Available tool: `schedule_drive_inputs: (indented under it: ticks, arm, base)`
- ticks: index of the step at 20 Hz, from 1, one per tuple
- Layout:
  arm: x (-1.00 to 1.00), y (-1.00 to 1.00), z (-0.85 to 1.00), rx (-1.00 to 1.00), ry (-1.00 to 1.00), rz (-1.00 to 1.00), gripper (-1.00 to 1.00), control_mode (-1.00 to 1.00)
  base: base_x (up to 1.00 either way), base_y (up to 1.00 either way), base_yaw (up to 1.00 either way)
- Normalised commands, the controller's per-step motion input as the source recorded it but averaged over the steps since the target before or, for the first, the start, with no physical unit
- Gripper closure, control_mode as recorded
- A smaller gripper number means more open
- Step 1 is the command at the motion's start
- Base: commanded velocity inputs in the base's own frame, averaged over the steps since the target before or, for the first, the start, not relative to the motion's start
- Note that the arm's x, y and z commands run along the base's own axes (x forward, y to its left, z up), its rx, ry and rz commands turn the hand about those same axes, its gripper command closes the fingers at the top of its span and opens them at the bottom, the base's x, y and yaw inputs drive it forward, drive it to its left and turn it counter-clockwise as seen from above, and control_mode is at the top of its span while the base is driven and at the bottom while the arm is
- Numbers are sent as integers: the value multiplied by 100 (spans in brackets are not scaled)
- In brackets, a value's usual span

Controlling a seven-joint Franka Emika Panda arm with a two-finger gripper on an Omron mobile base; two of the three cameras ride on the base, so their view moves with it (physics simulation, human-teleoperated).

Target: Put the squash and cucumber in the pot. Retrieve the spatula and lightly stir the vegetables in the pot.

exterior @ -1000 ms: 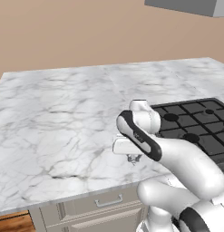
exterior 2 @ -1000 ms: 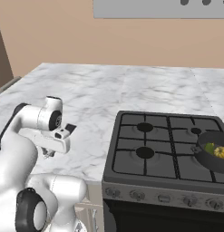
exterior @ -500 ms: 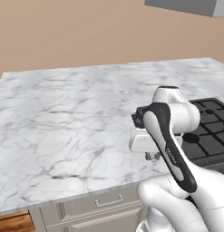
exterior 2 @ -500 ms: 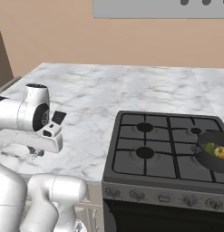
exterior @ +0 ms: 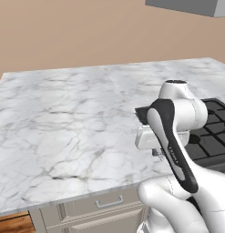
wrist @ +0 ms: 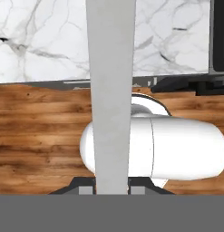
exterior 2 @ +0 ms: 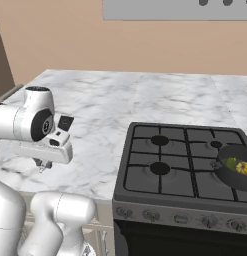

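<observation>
Both vegetables lie in the pot; our gripper is clamped on the spatula, so we judge only stirring remains.

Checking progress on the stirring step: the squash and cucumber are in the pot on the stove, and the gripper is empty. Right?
Not quite. The hand view shows the gripper shut on the spatula, its grey handle running up between the fingertips. The vegetables do sit in the pot.

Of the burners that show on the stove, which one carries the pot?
The front right burner, as the right base view shows it: the pot with the yellow squash stands on it. The other three burners are bare.
</observation>
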Motion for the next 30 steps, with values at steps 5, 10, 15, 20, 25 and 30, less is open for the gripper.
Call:
schedule_drive_inputs:
  ticks: [5, 10, 15, 20, 25, 30]
  arm:
    - [0, 0, 0, 0, 0, 0, 100, -100]
    - [0, 0, 0, 0, 0, 0, 100, 100]
    - [0, 0, 0, 0, 0, 0, 100, 100]
    - [0, 0, 0, 0, 0, 0, 100, 100]
    - [0, 0, 0, 0, 0, 0, 100, 100]
    - [0, 0, 0, 0, 0, 0, 100, 100]
  base:
    - [0, 0, 0]
    - [-44, -15, -1]
    - [-79, -55, -8]
    - [-3, -100, -3]
    - [8, -100, 4]
    - [2, -100, 8]
